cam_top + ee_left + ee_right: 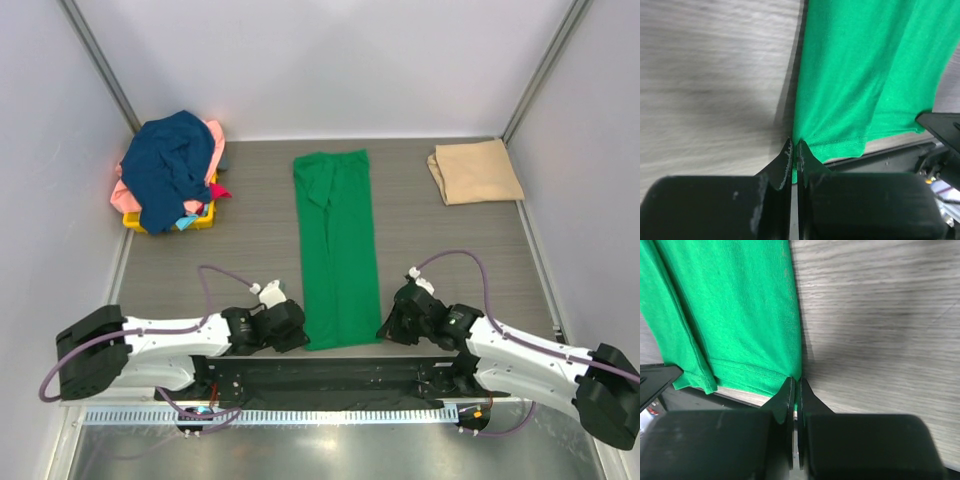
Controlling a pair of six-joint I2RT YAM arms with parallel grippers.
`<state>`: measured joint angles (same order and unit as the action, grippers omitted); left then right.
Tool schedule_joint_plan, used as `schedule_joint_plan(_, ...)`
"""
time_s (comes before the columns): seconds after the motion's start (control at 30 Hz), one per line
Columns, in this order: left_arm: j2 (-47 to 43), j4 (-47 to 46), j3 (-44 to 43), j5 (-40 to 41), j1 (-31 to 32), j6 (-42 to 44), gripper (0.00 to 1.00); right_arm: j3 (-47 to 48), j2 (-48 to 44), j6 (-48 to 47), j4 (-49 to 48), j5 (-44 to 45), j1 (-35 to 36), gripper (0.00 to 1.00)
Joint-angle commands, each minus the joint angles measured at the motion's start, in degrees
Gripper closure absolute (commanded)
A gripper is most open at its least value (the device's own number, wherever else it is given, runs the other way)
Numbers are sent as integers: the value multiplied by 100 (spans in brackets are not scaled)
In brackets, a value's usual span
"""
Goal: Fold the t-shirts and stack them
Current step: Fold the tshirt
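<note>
A bright green t-shirt (338, 245) lies folded into a long narrow strip down the middle of the table. My left gripper (300, 330) is shut on its near left hem corner (799, 150); green cloth shows between the closed fingers. My right gripper (385, 328) is shut on the near right hem corner (795, 382) in the same way. A tan t-shirt (475, 171) lies folded at the back right. A heap of unfolded t-shirts (172, 170), navy on top with salmon pink and red beneath, sits at the back left.
The heap rests in a yellow bin (205, 218). Pale walls with metal posts close in the table on three sides. A black rail (320, 375) and the arm bases run along the near edge.
</note>
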<state>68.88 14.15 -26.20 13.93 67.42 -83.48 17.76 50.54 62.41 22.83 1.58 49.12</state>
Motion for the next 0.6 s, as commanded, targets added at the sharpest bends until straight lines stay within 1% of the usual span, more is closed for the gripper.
schedule_joint_plan(0.0, -559, 421, 229, 206, 70, -203, 100, -106, -299, 157, 310, 132, 36, 99)
schedule_joint_plan(0.17, -858, 799, 89, 224, 96, -125, 100, 34, -475, 157, 389, 88, 45, 99)
schedule_joint_plan(0.27, -990, 1141, -349, 355, 96, -28, 100, 420, -598, 96, 582, 271, 45, 99)
schedule_joint_plan(0.3, -1008, 1255, -482, 425, 96, -2, 100, 726, -598, 52, 626, 333, 36, 99)
schedule_joint_plan(0.33, -1034, 1605, -657, 513, 87, 33, 100, 912, -581, -70, 826, 456, 36, 99)
schedule_joint_plan(0.37, -1043, 1808, -1042, 731, 79, 121, 100, 1131, -485, -141, 950, 700, 36, 99)
schedule_joint_plan(0.4, -1052, 2176, -1254, 821, 61, 209, 100, 1568, -415, -211, 1143, 842, 36, 99)
schedule_joint_plan(0.43, -1044, 2310, -1448, 874, -35, 305, 100, 1790, -327, -386, 1232, 965, 36, 99)
schedule_joint_plan(0.47, -1017, 2416, -1833, 909, -123, 428, 100, 2027, -65, -483, 1294, 1193, 18, 99)
schedule_joint_plan(0.5, -956, 2556, -2019, 909, -219, 716, 100, 2456, 60, -606, 1329, 1273, 1, 99)
schedule_joint_plan(0.57, -824, 2662, -2510, 831, -632, 1051, 100, 2845, 385, -975, 1408, 1335, -148, 99)
